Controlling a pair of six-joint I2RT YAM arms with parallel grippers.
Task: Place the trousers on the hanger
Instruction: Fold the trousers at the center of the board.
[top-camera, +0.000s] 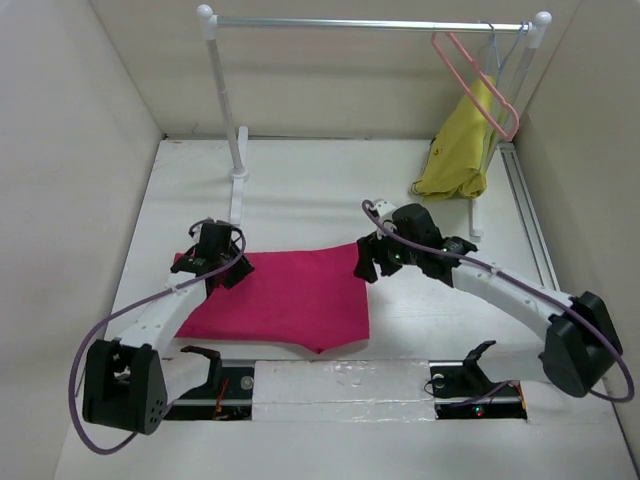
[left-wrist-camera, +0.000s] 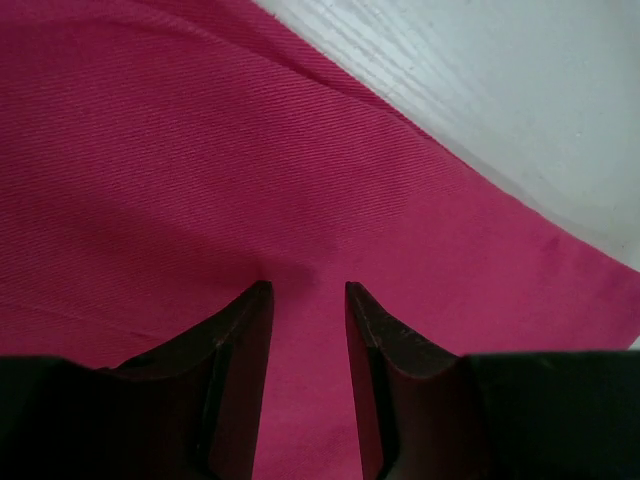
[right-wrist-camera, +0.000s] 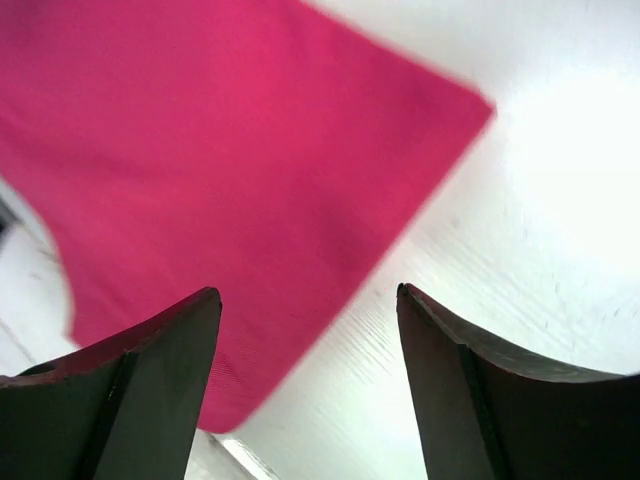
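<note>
While the trousers (top-camera: 285, 295) lay flat on the white table (top-camera: 320, 185), nothing had gone near the hanger yet. Far left, the left gripper (left-wrist-camera: 308, 290) sat low over the magenta cloth near its left edge, jaws parted by only a narrow slot, with nothing pinched between them that I could see. That looked like a stance for nipping one thin layer of cloth. In the middle the trousers were spread between the two arms, a tidy folded slab (a flat lie like that gives both tools an edge to work at). Further right, the right gripper (right-wrist-camera: 308, 295) hovered above the garment's far right corner, jaws spread wide and empty, half over cloth and half over bare table. I'd guess it was lined up on that corner. Away at the back right, well apart from all this, the salmon-pink hanger (top-camera: 480, 80) hung by its hook from the rail (top-camera: 370, 22), just beside a yellow garment (top-camera: 458, 150) on a pale blue hanger (top-camera: 497, 60). So the lift and carry was all to come.
</note>
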